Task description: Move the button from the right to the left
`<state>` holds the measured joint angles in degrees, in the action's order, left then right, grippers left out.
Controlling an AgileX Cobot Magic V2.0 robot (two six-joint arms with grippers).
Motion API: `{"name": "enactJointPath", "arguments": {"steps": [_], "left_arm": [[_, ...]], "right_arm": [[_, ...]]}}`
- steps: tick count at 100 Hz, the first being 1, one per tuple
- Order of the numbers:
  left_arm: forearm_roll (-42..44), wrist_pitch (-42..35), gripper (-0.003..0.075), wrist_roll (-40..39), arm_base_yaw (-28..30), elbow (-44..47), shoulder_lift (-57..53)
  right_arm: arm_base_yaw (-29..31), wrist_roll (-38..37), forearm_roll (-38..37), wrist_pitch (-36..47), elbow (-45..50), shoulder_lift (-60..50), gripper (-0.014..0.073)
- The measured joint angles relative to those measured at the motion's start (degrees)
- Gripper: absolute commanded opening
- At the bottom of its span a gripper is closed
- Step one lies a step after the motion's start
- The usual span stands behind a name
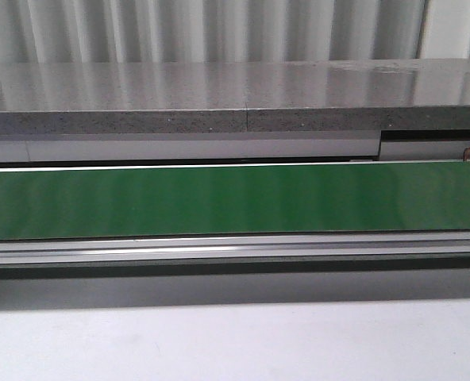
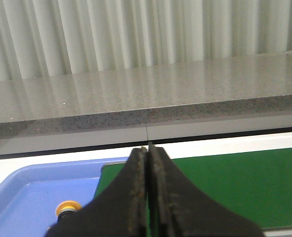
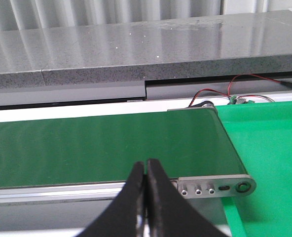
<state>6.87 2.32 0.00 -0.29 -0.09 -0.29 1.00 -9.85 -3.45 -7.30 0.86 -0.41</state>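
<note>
Neither claw appears in the front view, which shows only a green conveyor belt (image 1: 235, 198) running across the width, a grey speckled ledge (image 1: 219, 95) behind it, an aluminium rail (image 1: 235, 250) along the belt's near edge and a pale tabletop (image 1: 235, 341) in the foreground.

From the left wrist, the left gripper (image 2: 149, 153) has its dark fingers (image 2: 136, 187) pressed flat together with nothing between them — only a thin seam shows. Behind and beside them sits a blue tray (image 2: 27, 197), its edge just beside the end of the green belt (image 2: 235, 187). The button (image 2: 67, 207) lies inside this tray: its orange-yellow cap shows just beside the finger's edge, while the rest of its body is hidden by the gripper.

From the right wrist, the right gripper (image 3: 146, 165) is likewise closed on nothing, tips meeting over the belt's near rail (image 3: 62, 190). The belt's end roller and its metal end cap (image 3: 220, 186) lie just beside a bright green surface (image 3: 269, 163) — red and black wires (image 3: 225, 91) run behind it, under the ledge.
</note>
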Motion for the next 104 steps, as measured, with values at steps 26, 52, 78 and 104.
{"name": "enactJointPath", "arguments": {"steps": [26,52,78,104], "left_arm": [[0.00,0.00,-0.0020,-0.30,0.00,0.00,0.00],[0.00,0.00,-0.0020,-0.30,0.00,0.00,0.00],[0.00,0.00,-0.0020,-0.30,0.00,0.00,0.00],[0.00,0.00,-0.0020,-0.30,0.00,0.00,0.00]], "right_arm": [[0.00,-0.24,0.00,3.37,0.64,-0.09,-0.0068],[0.00,-0.31,0.00,3.37,0.64,-0.09,-0.0068],[0.00,-0.31,0.00,3.37,0.64,-0.09,-0.0068],[0.00,-0.36,0.00,3.37,0.64,-0.09,-0.0068]]}}
